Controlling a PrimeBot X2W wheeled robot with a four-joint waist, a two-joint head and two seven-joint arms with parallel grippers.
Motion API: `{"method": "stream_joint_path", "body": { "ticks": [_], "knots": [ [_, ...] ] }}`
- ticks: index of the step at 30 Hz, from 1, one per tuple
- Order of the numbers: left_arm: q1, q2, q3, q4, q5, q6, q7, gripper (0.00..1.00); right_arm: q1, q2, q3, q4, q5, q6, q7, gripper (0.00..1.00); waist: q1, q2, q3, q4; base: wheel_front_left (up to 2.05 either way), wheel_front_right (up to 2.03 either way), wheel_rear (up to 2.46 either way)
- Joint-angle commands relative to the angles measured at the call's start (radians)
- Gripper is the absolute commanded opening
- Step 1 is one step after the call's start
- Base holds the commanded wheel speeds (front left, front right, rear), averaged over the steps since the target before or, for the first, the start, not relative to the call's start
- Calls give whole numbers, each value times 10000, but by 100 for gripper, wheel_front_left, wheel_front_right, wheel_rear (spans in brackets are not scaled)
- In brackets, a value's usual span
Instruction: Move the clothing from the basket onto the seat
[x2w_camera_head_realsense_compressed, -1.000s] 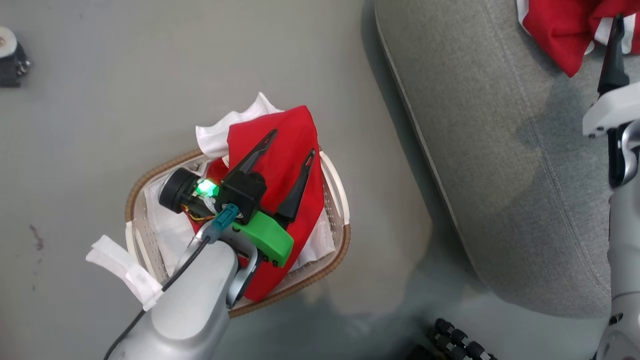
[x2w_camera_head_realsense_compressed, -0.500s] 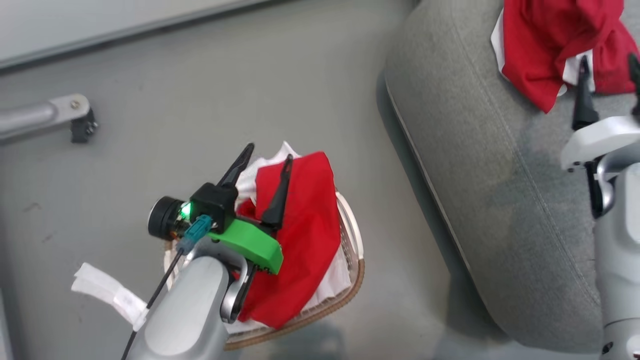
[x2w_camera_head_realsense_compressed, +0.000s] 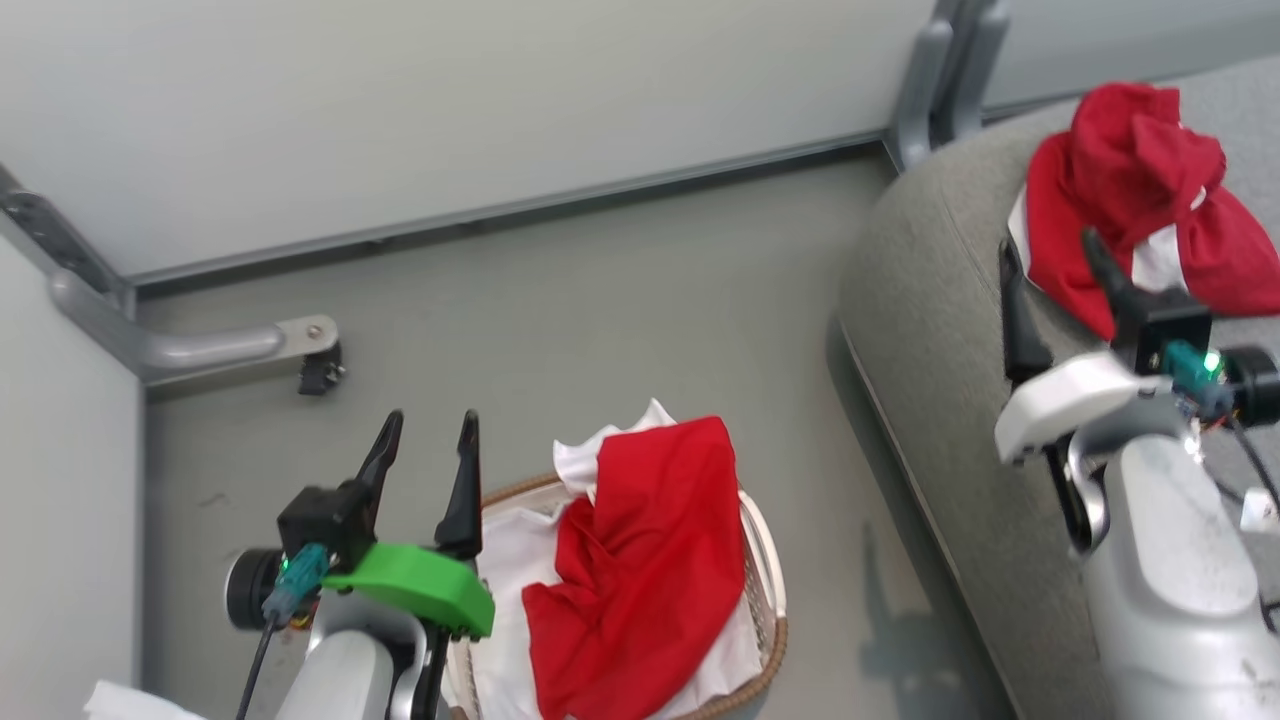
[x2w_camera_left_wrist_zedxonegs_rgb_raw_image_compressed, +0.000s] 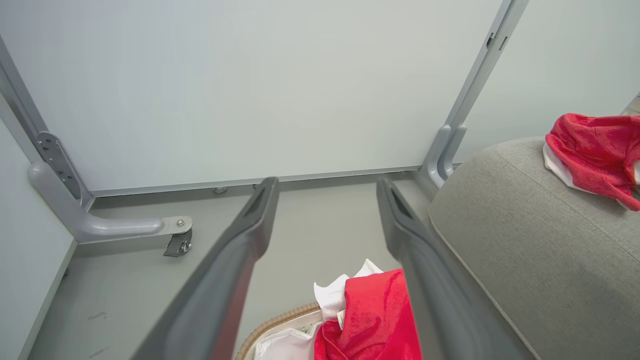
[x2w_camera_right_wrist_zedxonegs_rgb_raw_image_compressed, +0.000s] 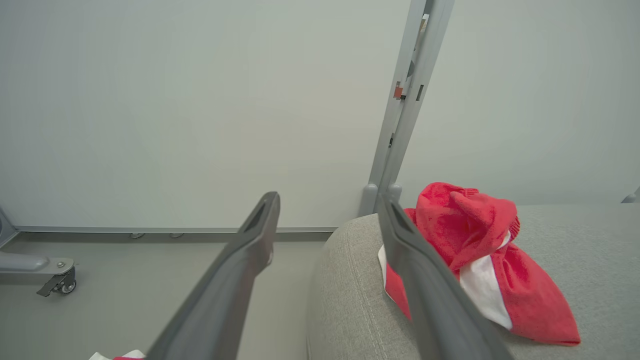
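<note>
Nearest you, your left gripper (x2w_camera_head_realsense_compressed: 432, 420) hangs just left of the basket (x2w_camera_head_realsense_compressed: 768, 570), its two dark fingers spread with nothing between them. The basket stands on the floor (x2w_camera_head_realsense_compressed: 600, 310), a strip of bare floor between it and the seat (x2w_camera_head_realsense_compressed: 930, 340). Inside it, one red garment (x2w_camera_head_realsense_compressed: 650, 570) lies crumpled over the white lining (x2w_camera_head_realsense_compressed: 515, 560), with a white fold poking up past the brown woven rim on the far side. To the right, your right gripper (x2w_camera_head_realsense_compressed: 1047, 245) is likewise spread and empty, its fingers raised over the rounded front edge of the seat. Just past those fingertips, a second red garment (x2w_camera_head_realsense_compressed: 1125, 190), red with white panels, sits bunched in a heap on the grey cushion. Whether the tips touch it cannot be told. Beyond, the floor runs to a pale wall panel (x2w_camera_head_realsense_compressed: 450, 110), where a metal frame foot (x2w_camera_head_realsense_compressed: 230, 348) carries a small caster (x2w_camera_head_realsense_compressed: 320, 372).
</note>
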Motion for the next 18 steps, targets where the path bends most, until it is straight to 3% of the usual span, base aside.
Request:
{"method": "stream_joint_path", "body": {
  "ticks": [1, 18],
  "knots": [
    [345, 1, 161, -58, 54, 21, -4, 100, 457, 14, 94, -147, 124, -10, -24, 100, 1, 0, -875, 762, 0, 0, 0],
    [2225, -81, 1479, -594, 239, -88, -5, 100, 3749, 108, 1016, -1457, 1879, -10, -24, 100, 1, 0, -1599, 1373, 0, 0, 0]
  ]
}}
